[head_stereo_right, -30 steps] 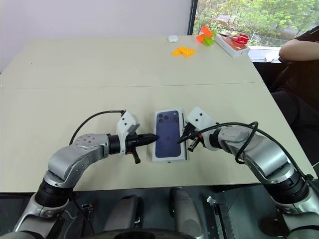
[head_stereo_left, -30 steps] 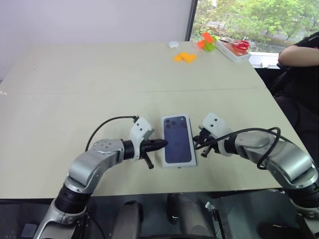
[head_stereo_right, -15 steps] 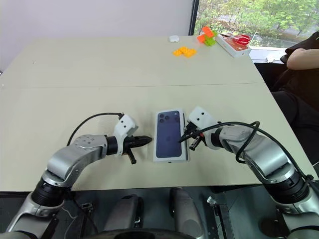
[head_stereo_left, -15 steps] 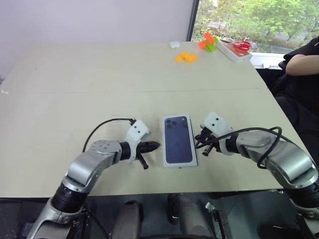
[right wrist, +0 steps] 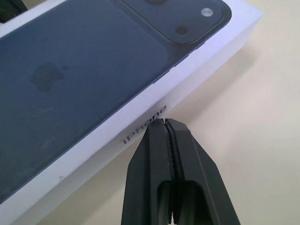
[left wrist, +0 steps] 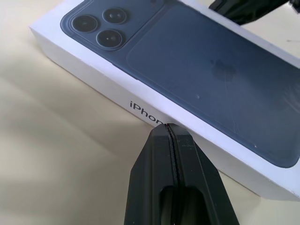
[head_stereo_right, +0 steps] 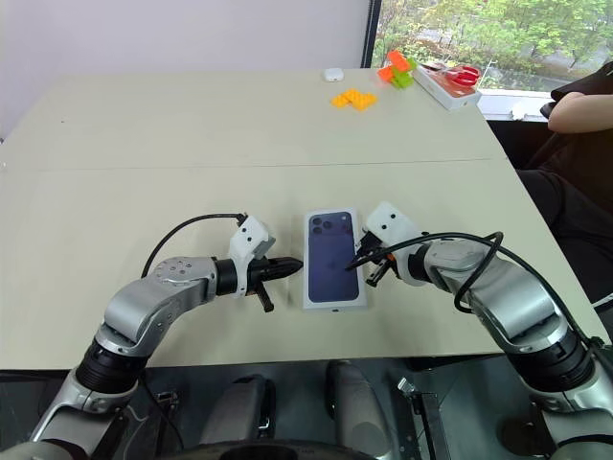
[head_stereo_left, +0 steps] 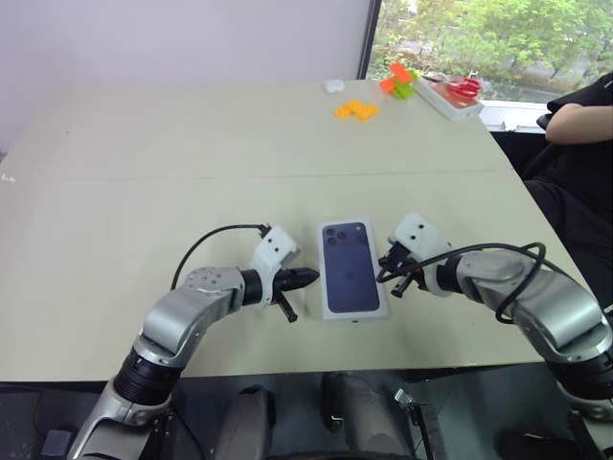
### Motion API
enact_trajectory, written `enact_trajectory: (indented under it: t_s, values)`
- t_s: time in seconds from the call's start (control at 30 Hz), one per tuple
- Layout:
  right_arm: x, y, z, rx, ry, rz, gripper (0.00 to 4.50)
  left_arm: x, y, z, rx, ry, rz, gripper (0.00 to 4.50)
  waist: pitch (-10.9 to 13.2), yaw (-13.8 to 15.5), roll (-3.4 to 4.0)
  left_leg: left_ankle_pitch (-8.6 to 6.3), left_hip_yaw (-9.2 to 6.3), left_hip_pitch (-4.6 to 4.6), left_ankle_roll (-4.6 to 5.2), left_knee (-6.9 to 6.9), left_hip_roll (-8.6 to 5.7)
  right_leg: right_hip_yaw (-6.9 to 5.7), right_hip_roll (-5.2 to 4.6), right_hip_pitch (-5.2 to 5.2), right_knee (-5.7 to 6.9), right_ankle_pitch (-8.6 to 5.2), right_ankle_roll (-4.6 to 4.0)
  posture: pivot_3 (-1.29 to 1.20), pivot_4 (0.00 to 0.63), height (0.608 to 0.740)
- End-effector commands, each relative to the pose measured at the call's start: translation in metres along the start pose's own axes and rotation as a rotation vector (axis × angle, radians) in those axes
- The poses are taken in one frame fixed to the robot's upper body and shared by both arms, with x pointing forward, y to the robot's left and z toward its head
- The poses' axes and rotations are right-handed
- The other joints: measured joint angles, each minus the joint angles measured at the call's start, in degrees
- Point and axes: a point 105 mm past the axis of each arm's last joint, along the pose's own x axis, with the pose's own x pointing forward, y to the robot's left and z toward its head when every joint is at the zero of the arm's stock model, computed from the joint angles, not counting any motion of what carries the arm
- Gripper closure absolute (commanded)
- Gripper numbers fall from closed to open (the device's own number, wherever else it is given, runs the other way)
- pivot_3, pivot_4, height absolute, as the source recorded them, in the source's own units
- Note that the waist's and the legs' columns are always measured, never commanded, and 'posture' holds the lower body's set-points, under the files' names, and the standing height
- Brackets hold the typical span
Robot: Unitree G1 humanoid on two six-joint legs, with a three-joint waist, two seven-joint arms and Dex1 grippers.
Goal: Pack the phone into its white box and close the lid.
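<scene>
We see lid (head_stereo_left: pixel 352 269) on box near table's (head_stereo_left: pixel 144 163) front edge; phone hidden. Left gripper (head_stereo_left: pixel 308 279), right gripper (head_stereo_left: pixel 383 265) clenched, empty, beside long sides. Far tabletop holds several small items.

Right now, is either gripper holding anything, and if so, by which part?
Nothing is held. The left gripper and right gripper are both shut on nothing, their tips at opposite long sides of the closed lid, which lies flat on the table.
</scene>
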Motion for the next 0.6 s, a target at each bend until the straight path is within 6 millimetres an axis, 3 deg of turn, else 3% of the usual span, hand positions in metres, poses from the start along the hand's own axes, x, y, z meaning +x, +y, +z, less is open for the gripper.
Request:
enact_trajectory:
  t_s: [0.03, 0.4, 0.6]
  values:
    - [-0.0046, 0.0012, 0.0096, -0.023, -0.042, -0.006, 4.45, -0.0016, -0.0076, 0.0148, 0.025, -0.06, -0.026, 4.5, 0.0, 0.0, 0.0, 0.0, 0.0, 0.0, 0.0, 0.0, 0.0, 0.0, 0.0, 0.0, 0.0, 0.0, 0.0, 0.0, 0.15, 0.732]
    - [-0.0034, 0.0028, 0.0058, -0.016, -0.031, -0.001, 4.45, 0.0018, -0.0138, 0.0134, 0.019, -0.059, -0.045, 4.5, 0.0, 0.0, 0.0, 0.0, 0.0, 0.01, 0.0, 0.0, 0.0, 0.0, 0.0, 0.0, 0.01, 0.01, -0.01, 0.0, 0.15, 0.732]
    - [-0.0072, -0.002, 0.0023, -0.029, -0.019, -0.027, 4.45, -0.0057, -0.0068, 0.0094, 0.019, -0.048, -0.026, 4.5, 0.0, -0.1, 0.0, 0.0, 0.0, 0.02, 0.0, 0.0, 0.0, 0.0, 0.01, 0.0, 0.02, 0.0, 0.0, 0.0, 0.15, 0.732]
